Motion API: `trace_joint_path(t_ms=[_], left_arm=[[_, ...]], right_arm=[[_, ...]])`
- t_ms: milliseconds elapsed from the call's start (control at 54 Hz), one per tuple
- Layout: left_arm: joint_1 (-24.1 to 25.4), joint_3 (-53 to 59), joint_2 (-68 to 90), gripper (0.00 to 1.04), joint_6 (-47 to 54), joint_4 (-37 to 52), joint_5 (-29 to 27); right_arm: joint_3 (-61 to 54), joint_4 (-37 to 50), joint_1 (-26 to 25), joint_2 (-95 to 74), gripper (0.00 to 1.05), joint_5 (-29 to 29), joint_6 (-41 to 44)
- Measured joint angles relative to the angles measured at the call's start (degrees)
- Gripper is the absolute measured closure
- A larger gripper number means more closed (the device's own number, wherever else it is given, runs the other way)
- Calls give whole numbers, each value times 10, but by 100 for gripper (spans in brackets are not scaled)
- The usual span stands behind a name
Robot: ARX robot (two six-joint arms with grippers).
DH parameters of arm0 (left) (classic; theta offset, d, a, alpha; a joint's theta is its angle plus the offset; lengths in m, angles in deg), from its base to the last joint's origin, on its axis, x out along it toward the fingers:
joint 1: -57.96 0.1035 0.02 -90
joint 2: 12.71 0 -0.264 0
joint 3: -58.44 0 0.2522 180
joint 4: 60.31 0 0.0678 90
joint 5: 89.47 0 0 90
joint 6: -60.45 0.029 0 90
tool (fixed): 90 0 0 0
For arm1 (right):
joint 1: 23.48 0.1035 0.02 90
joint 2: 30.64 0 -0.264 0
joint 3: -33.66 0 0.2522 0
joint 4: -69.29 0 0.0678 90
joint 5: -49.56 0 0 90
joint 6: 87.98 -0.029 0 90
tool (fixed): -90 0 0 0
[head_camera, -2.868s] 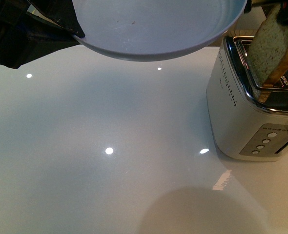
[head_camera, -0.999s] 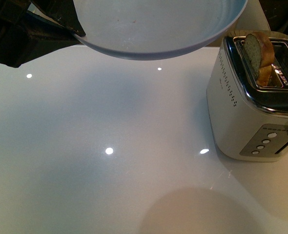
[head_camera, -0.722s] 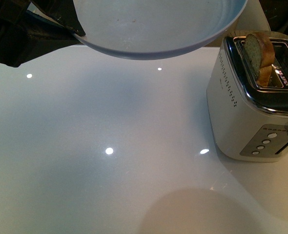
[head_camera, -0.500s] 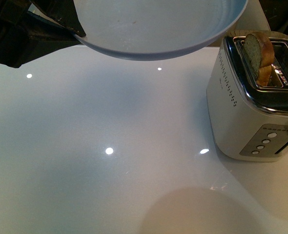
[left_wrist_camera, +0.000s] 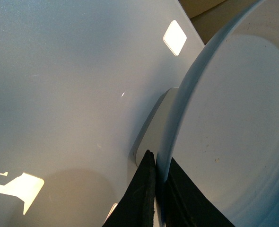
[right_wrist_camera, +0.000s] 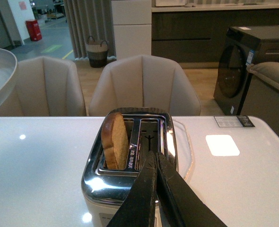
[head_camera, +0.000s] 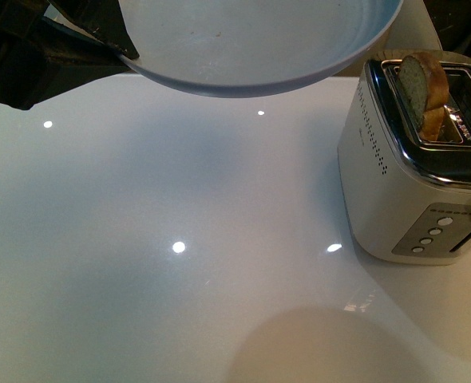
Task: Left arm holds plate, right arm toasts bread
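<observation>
1. While the right gripper (right_wrist_camera: 153, 160) is held back from the toaster (right_wrist_camera: 125, 184), I read its fingers as pressed together with nothing between them.
2. Left gripper (left_wrist_camera: 161, 189): the two black fingers (left_wrist_camera: 144, 194) are clamped on the rim of the pale blue plate (left_wrist_camera: 234, 127), one on each side of it.
3. In the front view the plate (head_camera: 259, 40) is held clear of the glossy white table (head_camera: 180, 239), beside the toaster (head_camera: 387, 183) on its left side. The plate is bare.
4. The bread slice (head_camera: 421, 88) stands on edge in the toaster slot nearer the plate.
5. Its long axis runs vertically, with the rounded crust top up and proud of the slot. The broad faces lie along the slot (right_wrist_camera: 115, 142).
</observation>
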Motion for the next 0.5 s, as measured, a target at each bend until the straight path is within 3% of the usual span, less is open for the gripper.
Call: trace_joint_path(t_ms=[407,500], left_arm=[[0,0,0,102,0,0,0],[0,0,0,102,0,0,0]], right_arm=[[0,-68,0,68,103,0,0],[0,-160,0,145,103,1,0]])
